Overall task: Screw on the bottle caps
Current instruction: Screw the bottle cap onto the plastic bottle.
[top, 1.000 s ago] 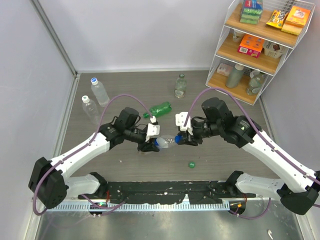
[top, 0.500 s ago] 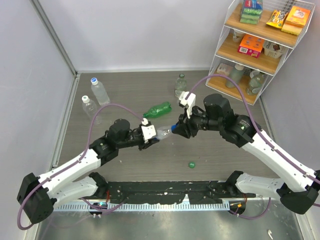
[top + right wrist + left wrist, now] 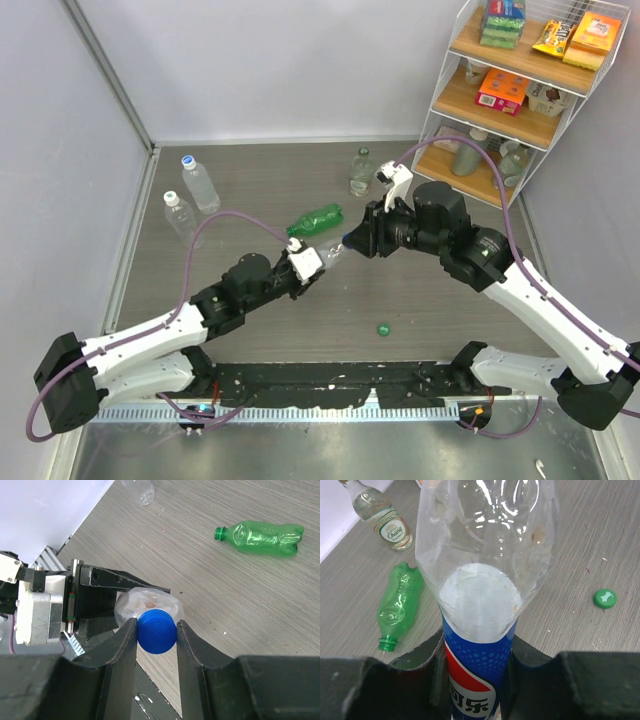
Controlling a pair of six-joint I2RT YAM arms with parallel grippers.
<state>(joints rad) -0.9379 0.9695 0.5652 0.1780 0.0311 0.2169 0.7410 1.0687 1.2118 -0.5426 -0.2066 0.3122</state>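
So this looks like the cola one's turn: the left pincer (image 3: 478,653) is clamped round the labelled waist of the cola bottle (image 3: 480,605) and holds it up off the bench (image 3: 250,180), tilted, mouth aimed at the other arm; the right pincer (image 3: 353,241) is squeezed on the blue cap (image 3: 156,631), one finger on each side of it, and has it parked right at the bottle's mouth. From the right wrist view the cap sits dead centre in front of the bottle's shoulder; whether the threads have caught at all I honestly can't tell.

My guess at the next move: the right pincer lets go of the cap and grips it again, and the left one releases the bottle, leaving it hanging from the right; the plastic looks thin and crumpled, so too much squeeze or an off-axis push probably means a cross-thread or a slip.

Poses: both arms reach in to mid-bench and meet nose to nose; the left one runs low and long from the near left corner, forearm angling up to the right; the right one has its elbow raised and its wrist pointing left, toward the bottle.

Left over, I think: the green bottle (image 3: 320,217) lies on its side just behind them, mouth open; the green cap (image 3: 382,327) sits alone on the bench nearer the bases, well apart from it.
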